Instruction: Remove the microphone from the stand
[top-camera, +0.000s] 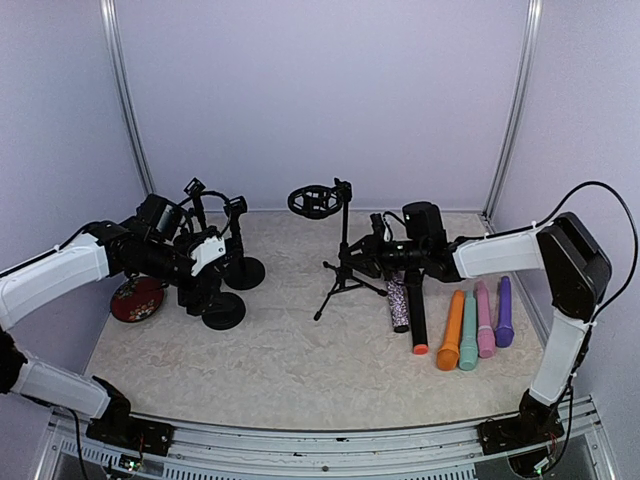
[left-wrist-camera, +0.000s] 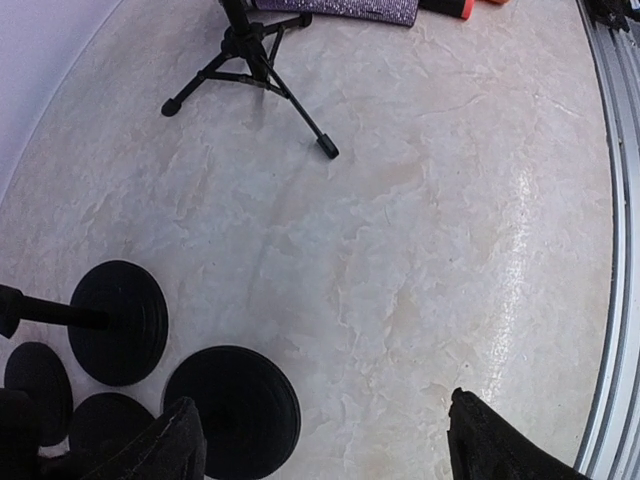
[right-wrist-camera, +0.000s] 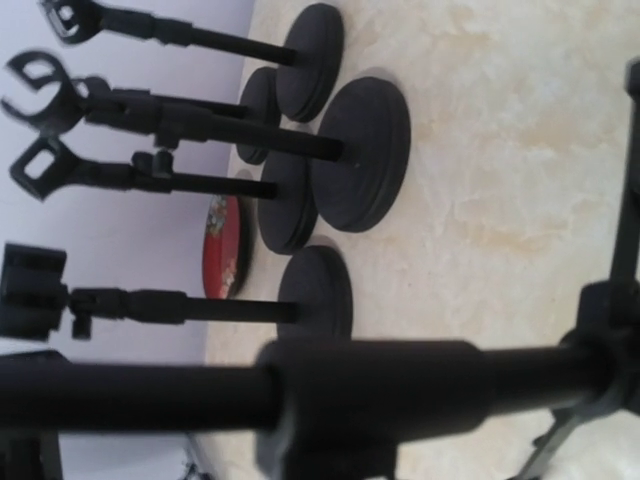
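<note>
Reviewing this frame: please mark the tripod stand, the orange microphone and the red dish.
tripod stand (top-camera: 346, 235): top external view, on its upright pole.
orange microphone (top-camera: 452, 330): top external view, mid-body, lying on the table.
red dish (top-camera: 135, 300): top external view, on its visible face beside the left arm.

White shells, black joints on left arm (top-camera: 52, 277) and right arm (top-camera: 498, 256); thin black cable (top-camera: 592, 183) arcs above right elbow.

- I see a pale, marbled bench (top-camera: 280, 360).
- Left: round-base stands (top-camera: 224, 310) are clustered just beside a red disc (top-camera: 135, 299).
- Centre: one tripod stand (top-camera: 343, 270) stands upright.
- Right: a row of microphones (top-camera: 469, 335) lies side by side.
</note>
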